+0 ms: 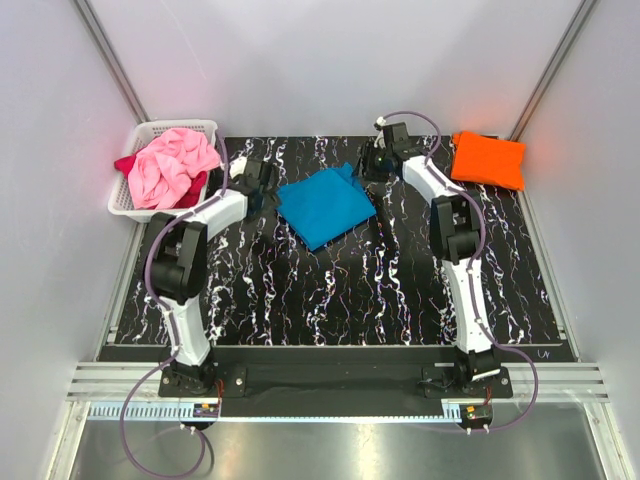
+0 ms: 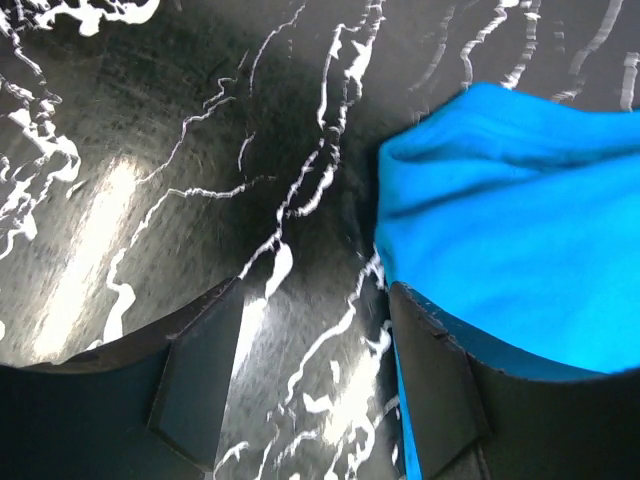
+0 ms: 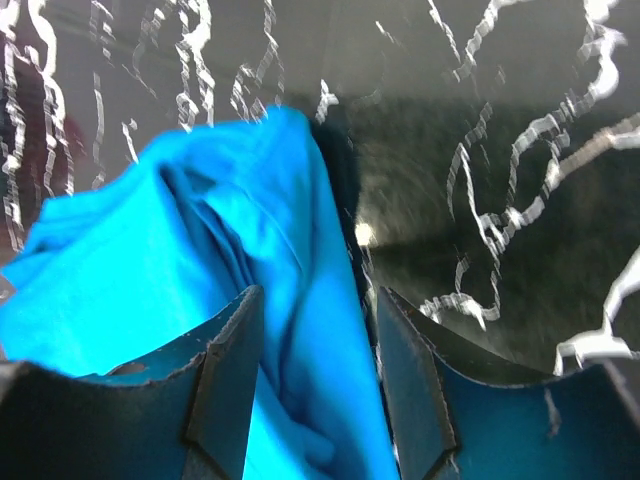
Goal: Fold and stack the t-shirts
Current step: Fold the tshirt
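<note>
Both pairs of jaws stand well apart, gripping nothing. Upper left, the basket [image 1: 180, 124] holds the pink shirt [image 1: 172, 165] and the dark red shirt [image 1: 124, 163]. The left gripper [image 2: 312, 370] sits beside the turquoise shirt [image 1: 325, 205], upper centre. The right gripper [image 3: 318, 385] straddles a fold of it. The orange shirt [image 1: 488, 160] lies folded upper right.

Four shirts — one blue shirt [image 1: 325, 205], one orange shirt [image 1: 488, 160], one pink shirt [image 1: 172, 165], one red shirt [image 1: 125, 163]. One basket [image 1: 185, 125], one counter [image 1: 350, 290], two grippers — left gripper [image 2: 315, 300], right gripper [image 3: 320, 300].
</note>
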Tool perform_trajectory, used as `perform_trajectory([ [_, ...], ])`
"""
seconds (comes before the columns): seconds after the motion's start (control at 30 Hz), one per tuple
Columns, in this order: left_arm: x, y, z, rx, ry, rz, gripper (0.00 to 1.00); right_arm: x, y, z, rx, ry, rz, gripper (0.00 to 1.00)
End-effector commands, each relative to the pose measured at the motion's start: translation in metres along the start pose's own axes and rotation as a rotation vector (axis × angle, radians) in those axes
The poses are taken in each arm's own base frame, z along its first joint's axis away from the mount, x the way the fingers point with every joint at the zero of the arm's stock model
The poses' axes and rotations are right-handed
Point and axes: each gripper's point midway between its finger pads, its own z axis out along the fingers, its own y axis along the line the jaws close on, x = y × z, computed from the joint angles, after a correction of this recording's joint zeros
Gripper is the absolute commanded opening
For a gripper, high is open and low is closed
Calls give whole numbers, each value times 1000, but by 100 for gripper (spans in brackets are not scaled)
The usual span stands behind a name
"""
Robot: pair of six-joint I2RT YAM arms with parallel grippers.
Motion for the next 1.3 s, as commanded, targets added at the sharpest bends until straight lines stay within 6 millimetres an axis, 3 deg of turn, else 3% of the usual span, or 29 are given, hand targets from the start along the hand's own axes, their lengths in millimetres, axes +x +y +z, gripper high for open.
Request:
perform_trajectory([
  [0.0, -51, -44, -43, 210, -148, -34, 65, -41, 21, -47, 19, -118, -63, 56],
  [0.1, -40, -62, -53, 318, -73, 10, 65, -32, 25, -54, -6, -108, -66, 56],
  [0.23, -18, -83, -65, 450, 49, 36, 64, -13, 29, -48, -49, -56, -29, 53],
  [0.43, -8, -83, -82, 498, 86, 42, 64, 31, 27, -42, -45, 20, 21, 43],
  [0.63, 8, -81, -103, 549, 134, 70, 64, 84, 31, -54, -42, 113, 91, 38],
  [0.83, 26, -62, -113, 529, 161, 78, 64, 144, 44, -76, 24, 192, 140, 34],
  [0.87, 28, -60, -113, 526, 164, 80, 64, 165, 55, -85, 28, 220, 125, 34],
  [1.0, 39, -49, -116, 509, 185, 94, 64, 211, 68, -109, 102, 245, 128, 33],
  [1.1, 50, -37, -114, 478, 206, 113, 64, 235, 72, -131, 141, 250, 164, 33],
  [1.23, 62, -22, -106, 420, 221, 112, 64, 233, 72, -157, 167, 207, 143, 33],
  [1.27, 64, -20, -104, 414, 228, 108, 64, 222, 79, -166, 144, 171, 132, 33],
])
